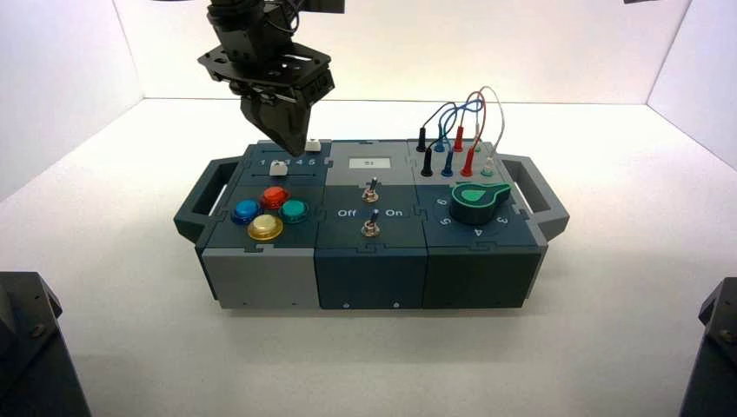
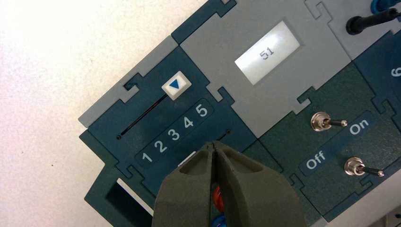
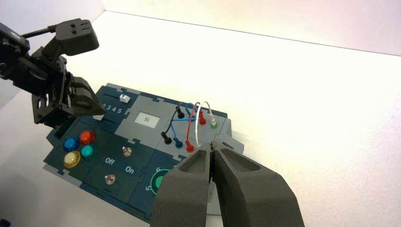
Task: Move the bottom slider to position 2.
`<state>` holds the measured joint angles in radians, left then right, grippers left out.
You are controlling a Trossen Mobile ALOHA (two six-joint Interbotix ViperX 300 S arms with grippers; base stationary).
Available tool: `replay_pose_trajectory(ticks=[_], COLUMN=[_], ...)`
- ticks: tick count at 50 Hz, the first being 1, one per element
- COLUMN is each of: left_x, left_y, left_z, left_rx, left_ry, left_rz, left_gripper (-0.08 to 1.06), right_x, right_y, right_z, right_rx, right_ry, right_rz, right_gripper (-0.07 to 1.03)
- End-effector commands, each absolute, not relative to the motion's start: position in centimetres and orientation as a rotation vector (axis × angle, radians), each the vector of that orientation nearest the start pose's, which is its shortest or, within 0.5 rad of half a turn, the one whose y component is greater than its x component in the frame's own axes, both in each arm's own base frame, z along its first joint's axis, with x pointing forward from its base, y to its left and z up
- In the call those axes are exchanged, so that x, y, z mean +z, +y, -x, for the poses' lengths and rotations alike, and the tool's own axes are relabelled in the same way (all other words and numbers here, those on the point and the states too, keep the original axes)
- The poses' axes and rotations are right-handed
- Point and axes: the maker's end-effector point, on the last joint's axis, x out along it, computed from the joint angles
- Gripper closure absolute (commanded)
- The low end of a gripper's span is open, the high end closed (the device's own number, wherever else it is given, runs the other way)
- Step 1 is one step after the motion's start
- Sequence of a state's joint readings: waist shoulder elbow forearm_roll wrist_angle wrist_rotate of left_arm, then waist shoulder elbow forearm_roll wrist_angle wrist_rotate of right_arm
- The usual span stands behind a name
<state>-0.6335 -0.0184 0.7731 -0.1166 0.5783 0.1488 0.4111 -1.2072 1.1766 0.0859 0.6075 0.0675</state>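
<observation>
The left end effector [image 2: 213, 144] is at work over the far-left part of the box, pointing down beside the bottom slider [image 1: 278, 168]. It is narrow, its two tips pressed together with nothing between them; I cannot tell whether it touches the cap. The bottom slider is a small white cap on the dark teal panel, just nearer than the printed numeral row — the left wrist view shows only an edge of it past the end effector, so its setting cannot be read. Position 2 [image 2: 161, 146] is the white numeral between 1 and 3. The top slider [image 2: 176, 85], a white cap with a blue triangle, sits at the right end of its track, beside the 5.

Near the sliders are red [image 1: 275, 197], blue [image 1: 247, 210], green [image 1: 294, 210] and yellow [image 1: 265, 228] push buttons. The display [image 2: 267, 52] reads 51; two toggle switches [image 2: 320, 121] stand nearer. A green-and-black knob [image 1: 476, 202] and plugged wires [image 1: 476, 105] occupy the right section. The box rests on a white bench [image 1: 391, 365].

The right end effector [image 3: 211, 144] idles on the right — narrow too, and empty.
</observation>
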Motion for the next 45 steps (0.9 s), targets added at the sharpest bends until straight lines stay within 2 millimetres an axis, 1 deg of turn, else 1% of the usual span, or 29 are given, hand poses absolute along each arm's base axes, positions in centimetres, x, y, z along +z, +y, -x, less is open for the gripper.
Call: replay_pose_trajectory(ticks=[1, 20, 45], left_x=[5.9, 5.0, 4.8], left_y=[-20.1, -19.8, -18.8], left_z=[-25.4, -25.2, -26.0], left_rx=[-0.635, -0.635, -0.603], left_ry=[1.251, 1.272, 1.283], left_rz=[-0.425, -0.447, -0.427], left_gripper=[1.01, 1.01, 1.01], right_x=[21.6, 21.6, 21.6], right_y=[8.6, 8.6, 8.6], right_z=[-17.4, -17.4, -17.3], right_rx=[0.412, 0.412, 0.411], right_ry=[0.572, 0.573, 0.572], right_rz=[-0.034, -0.034, -0.035], right_gripper=[0.99, 0.99, 0.99])
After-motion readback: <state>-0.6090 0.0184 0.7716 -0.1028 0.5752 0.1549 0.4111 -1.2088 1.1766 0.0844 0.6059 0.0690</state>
